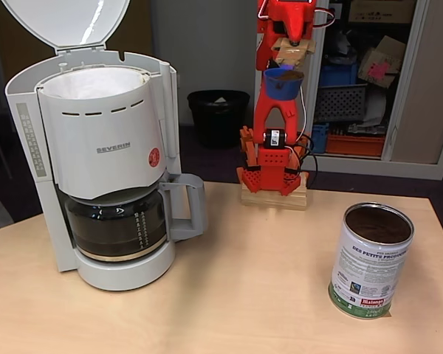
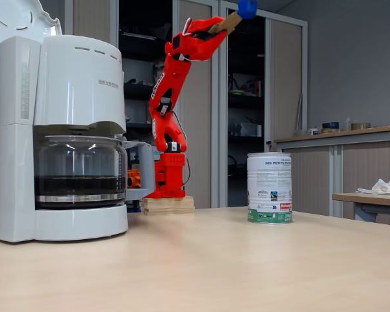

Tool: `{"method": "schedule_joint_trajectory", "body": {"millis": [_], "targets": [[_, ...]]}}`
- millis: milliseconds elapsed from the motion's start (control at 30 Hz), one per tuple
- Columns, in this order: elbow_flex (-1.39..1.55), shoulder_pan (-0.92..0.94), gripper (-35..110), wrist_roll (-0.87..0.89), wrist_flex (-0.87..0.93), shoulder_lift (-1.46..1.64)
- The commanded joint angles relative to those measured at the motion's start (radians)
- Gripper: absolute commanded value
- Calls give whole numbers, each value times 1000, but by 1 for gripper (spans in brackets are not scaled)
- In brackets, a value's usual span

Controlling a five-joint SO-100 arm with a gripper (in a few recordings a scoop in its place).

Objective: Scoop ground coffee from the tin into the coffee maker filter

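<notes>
Gripper point(image 1: 294, 46) top centre held blue scoop point(image 1: 283, 82), coffee point(image 1: 284, 74) heaped. Loose powder, spills easily; keep level toward filter point(image 1: 88, 82), upper left.

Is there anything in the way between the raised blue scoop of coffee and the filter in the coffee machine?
Nothing visible. The blue scoop is held high on the arm, the lid is flipped up, and the filter sits open on top. The tin stands off to the side.
</notes>
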Motion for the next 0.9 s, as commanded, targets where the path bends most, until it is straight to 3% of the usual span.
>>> {"method": "schedule_joint_trajectory", "body": {"millis": [0,367,867], "targets": [[-40,9,0,-17,51,55],[-130,77,0,-6,2,87],[92,247,0,250,-100,245]]}}
